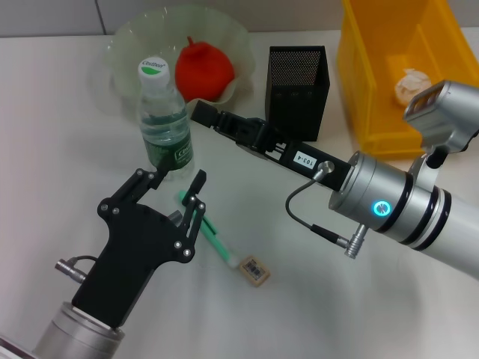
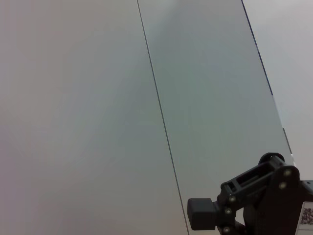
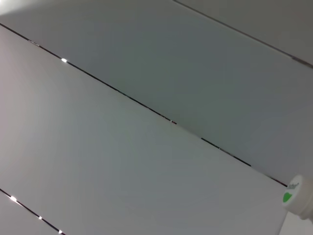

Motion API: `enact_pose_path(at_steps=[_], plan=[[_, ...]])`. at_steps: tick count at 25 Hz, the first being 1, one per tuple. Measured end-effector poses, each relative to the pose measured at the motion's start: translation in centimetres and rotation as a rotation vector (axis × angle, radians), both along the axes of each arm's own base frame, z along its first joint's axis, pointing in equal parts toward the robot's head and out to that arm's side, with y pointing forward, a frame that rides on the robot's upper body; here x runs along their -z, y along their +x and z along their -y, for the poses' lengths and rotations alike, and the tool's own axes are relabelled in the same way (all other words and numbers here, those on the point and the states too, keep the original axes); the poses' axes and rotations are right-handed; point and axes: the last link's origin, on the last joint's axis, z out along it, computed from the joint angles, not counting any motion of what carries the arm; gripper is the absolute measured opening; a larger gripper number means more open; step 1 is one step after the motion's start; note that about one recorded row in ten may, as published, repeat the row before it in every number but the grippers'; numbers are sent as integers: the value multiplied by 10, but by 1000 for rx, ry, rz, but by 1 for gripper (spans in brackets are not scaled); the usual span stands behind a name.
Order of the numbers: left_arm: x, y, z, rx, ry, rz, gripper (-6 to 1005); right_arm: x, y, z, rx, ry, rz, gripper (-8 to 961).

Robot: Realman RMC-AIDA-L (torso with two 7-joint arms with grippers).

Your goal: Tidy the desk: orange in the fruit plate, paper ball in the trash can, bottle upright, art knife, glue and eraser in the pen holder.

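Desk [image 1: 45, 112], white and broad, carries everything in the head view. A yellow trash can [image 1: 374, 82] stands at its far right with the paper ball [image 1: 412, 84] already inside. At far left the pale green fruit plate [image 1: 127, 45] holds the orange [image 1: 203, 69]. The right gripper [image 1: 206, 114] reaches in from the right across the desk, past the front of the black mesh pen holder [image 1: 298, 90], its tip close beside the bottle; whether its fingers are spread or closed cannot be told. The left gripper [image 1: 178, 179] comes up from the near left edge with its fingers spread apart and nothing between them, just in front of the bottle [image 1: 166, 123], which stands upright with its white cap on. A green art knife [image 1: 213, 238] lies flat on the desk beside the left gripper's fingers. The eraser [image 1: 254, 269] rests at the knife's near end.
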Motion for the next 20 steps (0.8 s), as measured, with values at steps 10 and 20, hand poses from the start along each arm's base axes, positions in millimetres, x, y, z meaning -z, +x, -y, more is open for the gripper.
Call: enact_pose_path(at_steps=[10,20], plan=[[-17,-13,-1,21,22,46,238,-7,6,-5,-30,27,29,43],[-50,-46,-6,43,-78,170,400,-53,20,-31,-156,48,114,93]])
